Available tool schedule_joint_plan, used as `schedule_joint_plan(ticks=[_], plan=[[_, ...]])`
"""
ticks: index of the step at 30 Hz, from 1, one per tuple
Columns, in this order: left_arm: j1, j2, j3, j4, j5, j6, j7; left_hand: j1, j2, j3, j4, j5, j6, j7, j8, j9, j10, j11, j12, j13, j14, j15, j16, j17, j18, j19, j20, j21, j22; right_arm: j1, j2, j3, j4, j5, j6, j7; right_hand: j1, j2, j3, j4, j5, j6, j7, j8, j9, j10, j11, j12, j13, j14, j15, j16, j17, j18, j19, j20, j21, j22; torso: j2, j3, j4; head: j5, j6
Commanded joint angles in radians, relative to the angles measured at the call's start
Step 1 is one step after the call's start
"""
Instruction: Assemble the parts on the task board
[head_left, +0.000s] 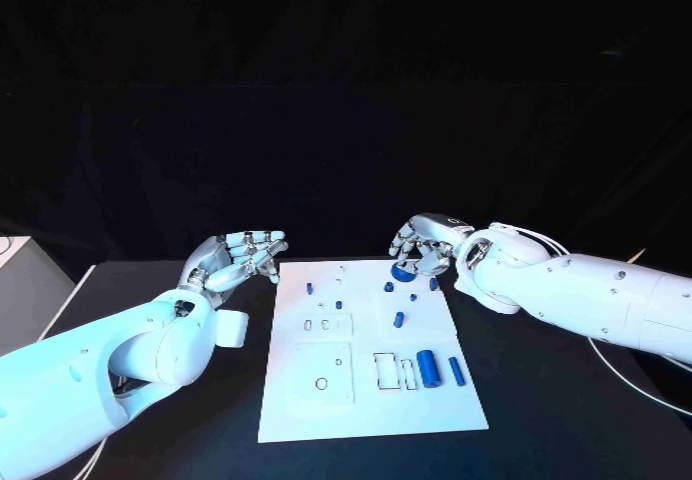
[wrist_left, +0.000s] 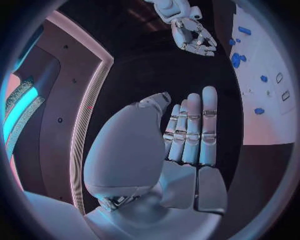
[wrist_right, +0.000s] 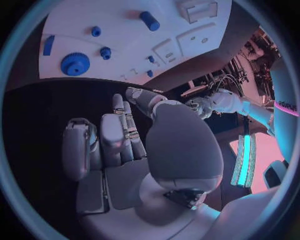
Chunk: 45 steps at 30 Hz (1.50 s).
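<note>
The task board (head_left: 368, 350) lies flat in the middle of the black counter (head_left: 534, 400), its long sides running away from the robot. Small blue parts sit on it: a round gear-like part (head_left: 404, 271) at the far right corner, a few short pegs (head_left: 398, 320) scattered across the far half, and a thick cylinder (head_left: 428, 366) with a slimmer bar (head_left: 457, 371) beside it near the right edge of the near half. Pale outlined recesses (head_left: 388, 371) show toward the near half (their exact shapes are hard to make out). Beyond the counter's far edge the room is dark.

The left hand (head_left: 235, 257) is raised off the board's far left corner, just beside that edge, palm turned inward; in the left wrist view its fingers (wrist_left: 194, 130) lie straight and close together, holding nothing. The right hand (head_left: 428, 243) hangs over the far right corner, right above the gear-like part. Its fingers (wrist_right: 122, 132) are lightly curled yet apart, with nothing between them, and the gear-like part rests on the board.
</note>
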Motion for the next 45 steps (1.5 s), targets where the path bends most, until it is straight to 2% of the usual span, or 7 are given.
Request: schedule_joint_plan(ticks=[1, 6, 11, 22, 28, 35, 45], plan=[[0.000, -0.005, 0.003, 0.018, -0.002, 0.032, -0.002, -0.006, -0.010, 0.008, -0.001, -0.007, 0.006, 0.001, 0.000, 0.002, 0.002, 0.001, -0.002, 0.000, -0.002, 0.000, 0.007, 0.002, 0.014, -0.007, 0.002, 0.011, 0.005, 0.002, 0.006, 0.000, 0.000, -0.132, 0.066, -0.083, 0.001, -0.009, 0.006, 0.002, -0.005, -0.005, -0.002, -0.007, 0.007, -0.003, 0.002, -0.003, -0.001, 0.028, 0.002, 0.038, 0.041, -0.015, 0.012, 0.002, 0.026, 0.034, 0.016, -0.0032, 0.0072, -0.003, 0.003], [0.000, -0.014, 0.005, 0.032, -0.003, 0.033, -0.005, -0.017, -0.017, 0.019, -0.002, -0.007, -0.001, 0.003, -0.001, 0.006, -0.009, 0.003, -0.003, -0.001, 0.003, 0.001, 0.043, 0.015, 0.014, 0.002, 0.003, 0.066, 0.035, 0.001, 0.017, -0.001, -0.001, -0.181, 0.071, -0.114, -0.013, -0.020, 0.003, 0.013, -0.016, -0.011, -0.005, -0.009, 0.018, -0.026, 0.004, -0.006, -0.009, 0.032, 0.004, 0.069, 0.069, -0.014, 0.010, 0.005, 0.034, 0.041, 0.027, -0.0048, 0.0138, -0.009, 0.006], [0.000, -0.019, 0.009, 0.039, -0.005, 0.036, -0.007, -0.021, -0.020, 0.021, -0.004, -0.008, -0.005, 0.003, -0.003, 0.008, -0.028, 0.005, -0.006, -0.003, -0.003, 0.003, 0.053, 0.017, 0.014, -0.004, 0.005, 0.082, 0.044, -0.003, 0.028, -0.002, -0.009, -0.224, 0.066, -0.151, -0.023, -0.034, -0.007, 0.023, -0.046, -0.033, -0.012, -0.020, 0.025, -0.076, 0.007, -0.006, -0.020, 0.028, 0.007, 0.081, 0.075, -0.011, 0.003, 0.009, 0.031, 0.034, 0.034, -0.0037, 0.0180, -0.013, 0.006], [0.000, -0.023, 0.014, 0.052, -0.008, 0.044, -0.011, -0.024, -0.021, 0.021, -0.005, -0.008, -0.009, 0.004, -0.004, 0.009, -0.046, 0.008, -0.007, -0.004, -0.009, 0.006, 0.058, 0.018, 0.014, -0.012, 0.007, 0.092, 0.050, -0.015, 0.052, -0.004, -0.035, -0.252, 0.074, -0.178, -0.016, -0.028, -0.006, 0.025, -0.046, -0.032, -0.014, -0.018, 0.031, -0.094, 0.007, -0.006, -0.021, 0.027, 0.008, 0.088, 0.079, -0.009, -0.002, 0.010, 0.027, 0.027, 0.045, -0.0038, 0.0246, -0.021, 0.008], [0.000, -0.027, 0.015, 0.055, -0.009, 0.044, -0.011, -0.025, -0.020, 0.021, -0.005, -0.008, -0.009, 0.004, -0.004, 0.009, -0.048, 0.008, -0.007, -0.004, -0.010, 0.006, 0.059, 0.017, 0.014, -0.013, 0.008, 0.094, 0.051, -0.021, 0.059, -0.005, -0.050, -0.255, 0.095, -0.183, -0.015, -0.026, -0.007, 0.026, -0.046, -0.029, -0.014, -0.016, 0.034, -0.102, 0.009, -0.006, -0.021, 0.027, 0.008, 0.090, 0.080, -0.009, -0.003, 0.010, 0.025, 0.025, 0.051, -0.0031, 0.0265, -0.021, 0.007], [0.000, -0.030, 0.017, 0.058, -0.010, 0.043, -0.010, -0.026, -0.020, 0.021, -0.006, -0.008, -0.009, 0.005, -0.004, 0.010, -0.052, 0.009, -0.007, -0.004, -0.012, 0.007, 0.059, 0.017, 0.014, -0.015, 0.008, 0.096, 0.052, -0.024, 0.064, -0.006, -0.059, -0.255, 0.112, -0.184, -0.014, -0.026, -0.008, 0.026, -0.047, -0.028, -0.014, -0.015, 0.035, -0.105, 0.009, -0.006, -0.021, 0.027, 0.009, 0.090, 0.080, -0.009, -0.003, 0.011, 0.026, 0.025, 0.056, -0.0036, 0.0247, -0.022, 0.005], [0.000, -0.031, 0.019, 0.057, -0.011, 0.040, -0.009, -0.026, -0.020, 0.021, -0.006, -0.008, -0.009, 0.005, -0.003, 0.010, -0.054, 0.009, -0.007, -0.004, -0.012, 0.007, 0.060, 0.017, 0.014, -0.016, 0.009, 0.096, 0.053, -0.034, 0.078, -0.008, -0.070, -0.250, 0.109, -0.180, -0.013, -0.021, -0.007, 0.028, -0.045, -0.025, -0.011, -0.013, 0.038, -0.105, 0.010, -0.004, -0.020, 0.026, 0.010, 0.091, 0.079, -0.007, -0.006, 0.012, 0.021, 0.018, 0.062, -0.0041, 0.0278, -0.022, 0.004]])
